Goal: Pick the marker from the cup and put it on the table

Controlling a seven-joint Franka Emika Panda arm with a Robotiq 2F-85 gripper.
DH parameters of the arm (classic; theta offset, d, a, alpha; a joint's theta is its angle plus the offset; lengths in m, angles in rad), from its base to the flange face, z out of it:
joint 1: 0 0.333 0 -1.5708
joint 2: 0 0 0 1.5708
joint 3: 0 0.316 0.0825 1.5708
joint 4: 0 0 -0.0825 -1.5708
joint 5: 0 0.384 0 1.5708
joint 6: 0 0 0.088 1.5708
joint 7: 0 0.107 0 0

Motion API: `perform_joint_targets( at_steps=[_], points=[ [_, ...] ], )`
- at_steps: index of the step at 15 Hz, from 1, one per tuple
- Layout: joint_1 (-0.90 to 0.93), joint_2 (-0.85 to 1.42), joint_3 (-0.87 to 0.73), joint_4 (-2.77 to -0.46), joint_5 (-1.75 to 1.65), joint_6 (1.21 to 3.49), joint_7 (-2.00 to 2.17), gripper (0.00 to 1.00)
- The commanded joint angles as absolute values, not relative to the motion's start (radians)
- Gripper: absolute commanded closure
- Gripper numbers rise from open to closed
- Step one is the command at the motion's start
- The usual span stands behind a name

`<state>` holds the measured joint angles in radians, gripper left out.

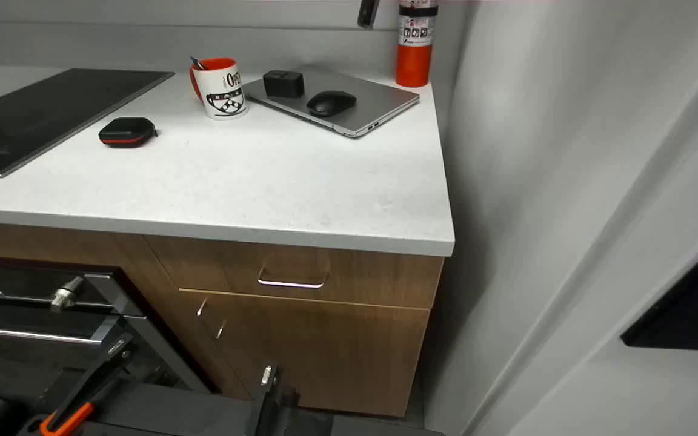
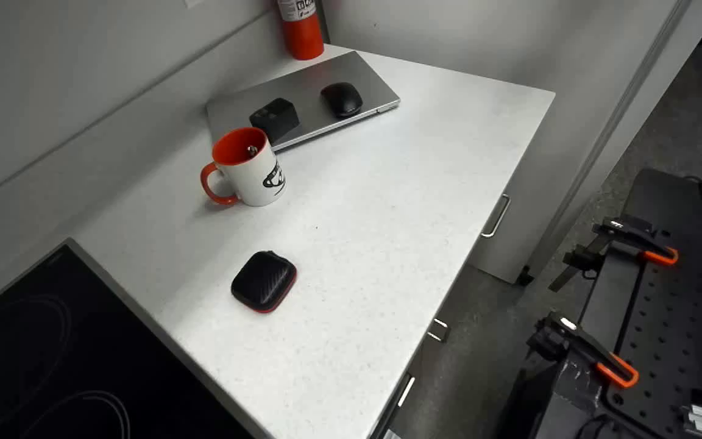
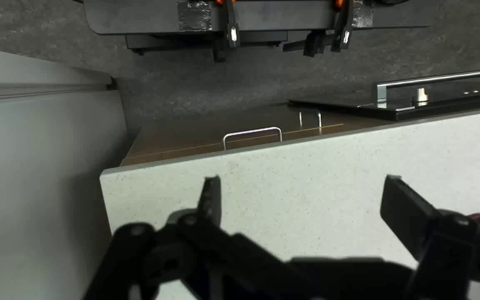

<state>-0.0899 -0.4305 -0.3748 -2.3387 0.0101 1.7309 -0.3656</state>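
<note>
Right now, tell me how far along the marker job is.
Done: nothing that shows; in an exterior view the marker pokes out of the cup. In hand: nothing; in the wrist view the gripper is open over the table, holding nothing. Left: all of it, that is, grasping the marker, lifting it out and laying it on the table.

In the wrist view the gripper was black throughout, matte, and out of focus. Its two fingers had blocky, flat-faced tips with squared corners. Behind these, thick dark links ran to round knuckles; dull grey spots showed on several, too blurred to identify as screws. The palm registered as a near-black mass, its surface detail unreadable.
</note>
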Motion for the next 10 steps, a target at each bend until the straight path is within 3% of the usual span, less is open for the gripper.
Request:
perform_joint_targets(
  at_steps=[1, 6, 7, 10],
  points=[
    [-0.123, -0.424, -0.347, -2.337, 0.022, 1.729, -0.377, 0.0],
    [-0.142, -0.486, -0.359, -2.361, 0.044, 1.78, -0.382, 0.0],
    [-0.141, -0.636, -0.296, -2.488, 0.048, 1.791, -0.305, 0.0],
    [-0.135, -0.749, -0.267, -2.554, 0.104, 1.774, -0.312, 0.0]
  ],
)
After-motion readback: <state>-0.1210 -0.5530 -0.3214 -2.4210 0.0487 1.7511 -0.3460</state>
